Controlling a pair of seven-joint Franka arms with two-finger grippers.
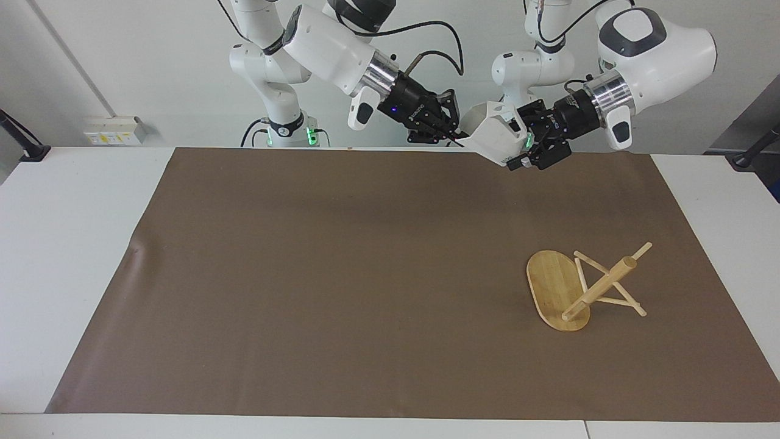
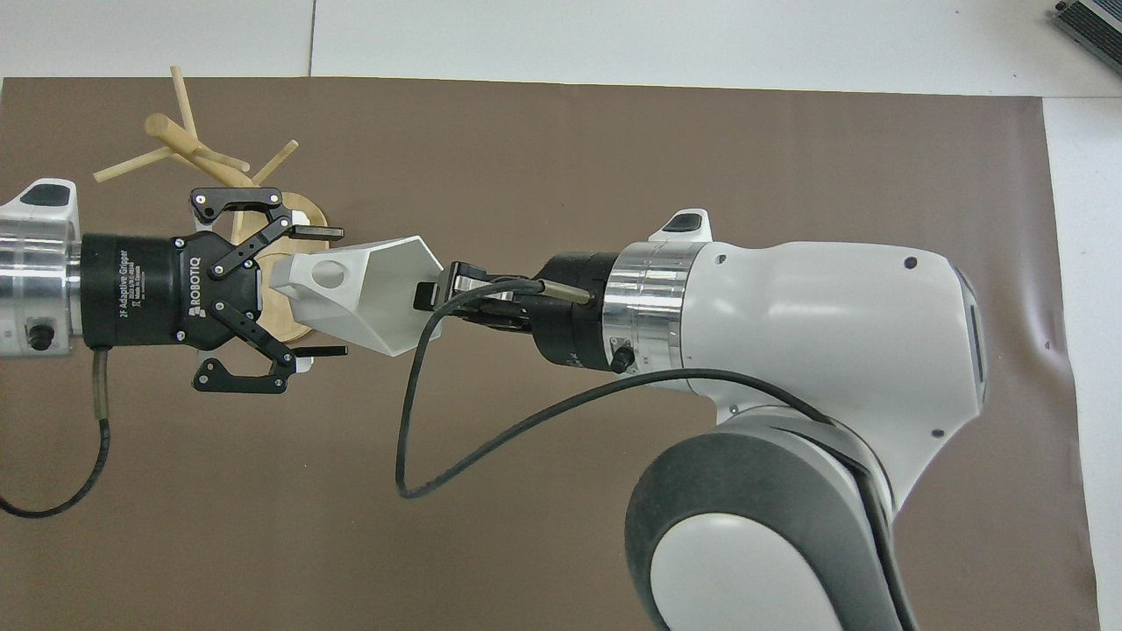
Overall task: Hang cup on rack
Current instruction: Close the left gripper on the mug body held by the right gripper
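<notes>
The white faceted cup (image 1: 495, 139) (image 2: 372, 294) hangs in the air high over the middle of the brown mat. My right gripper (image 1: 453, 140) (image 2: 436, 294) is shut on its rim. My left gripper (image 1: 519, 146) (image 2: 323, 292) is open, with one finger on each side of the cup's handle (image 2: 323, 274) and a gap to each. The bamboo rack (image 1: 582, 286) (image 2: 188, 149) stands upright on the mat toward the left arm's end. Its oval base (image 1: 551, 286) lies flat on the mat, and its post rises from it with the pegs sticking out. In the overhead view the left gripper partly hides the base.
A brown mat (image 1: 335, 274) covers most of the white table (image 1: 73, 201). A grey device (image 2: 1091, 22) shows at the table's corner farthest from the robots, at the right arm's end.
</notes>
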